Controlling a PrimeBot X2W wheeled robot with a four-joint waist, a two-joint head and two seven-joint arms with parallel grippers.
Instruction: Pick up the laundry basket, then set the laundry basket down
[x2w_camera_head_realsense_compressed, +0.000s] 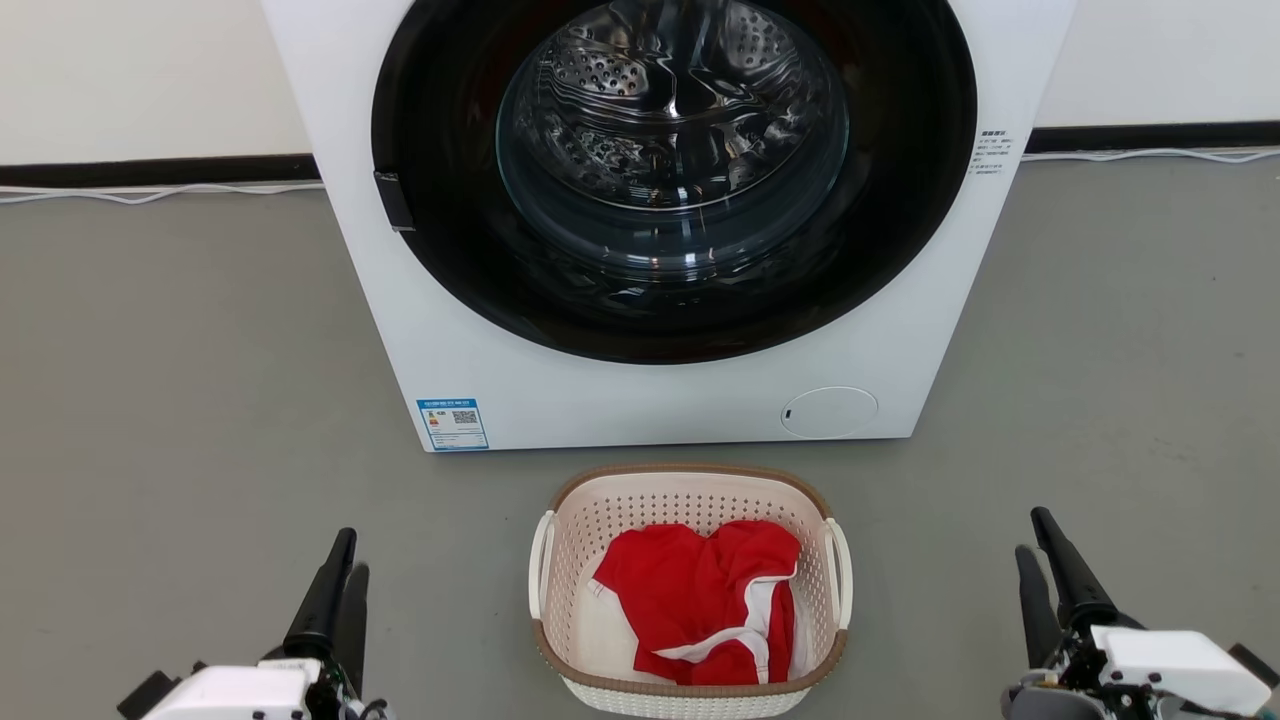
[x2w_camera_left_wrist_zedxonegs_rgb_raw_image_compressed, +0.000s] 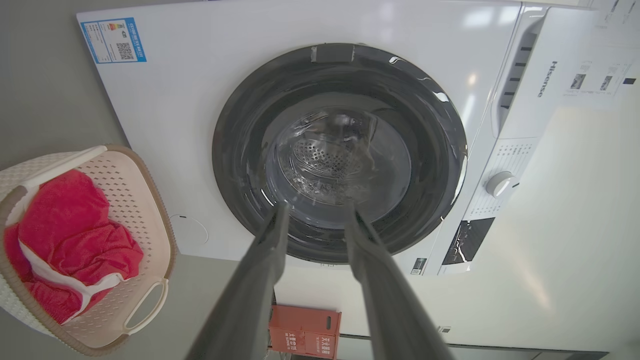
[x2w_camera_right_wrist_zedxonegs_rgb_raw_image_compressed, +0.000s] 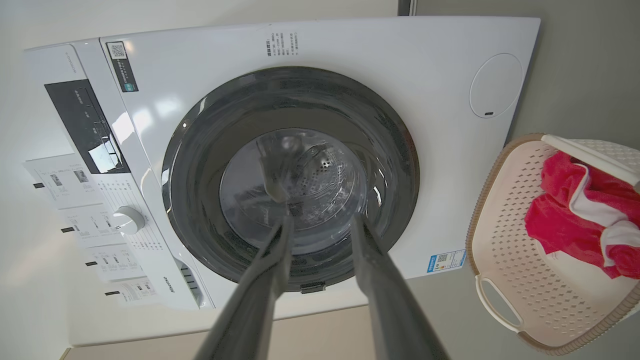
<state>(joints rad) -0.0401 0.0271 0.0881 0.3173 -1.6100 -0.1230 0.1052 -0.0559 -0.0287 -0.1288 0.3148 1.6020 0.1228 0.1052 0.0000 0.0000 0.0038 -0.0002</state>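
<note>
Head view: the cream-white perforated plastic laundry basket (x2w_camera_head_realsense_compressed: 600, 520) stands on the grey floor (x2w_camera_head_realsense_compressed: 150, 350) before the white washer (x2w_camera_head_realsense_compressed: 440, 300), midway between left gripper (x2w_camera_head_realsense_compressed: 350, 555) and right gripper (x2w_camera_head_realsense_compressed: 1032, 532), probably for a two-sided lift. Left wrist view: fingers (x2w_camera_left_wrist_zedxonegs_rgb_raw_image_compressed: 260, 270) released, empty. Right wrist view: fingers (x2w_camera_right_wrist_zedxonegs_rgb_raw_image_compressed: 260, 280) also released, empty.

Place: laundry corner, perhaps a test room rather than a home
Signs: front-loading washer (x2w_camera_head_realsense_compressed: 660, 395) on bare grey floor (x2w_camera_head_realsense_compressed: 180, 380), laundry basket (x2w_camera_head_realsense_compressed: 690, 488) holding red clothing (x2w_camera_head_realsense_compressed: 690, 600), plain white wall (x2w_camera_head_realsense_compressed: 140, 70)

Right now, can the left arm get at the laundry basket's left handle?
Probably yes. The left gripper is open beside the laundry basket, with bare floor between it and the left handle. The red garment lies inside, clear of that handle.
</note>
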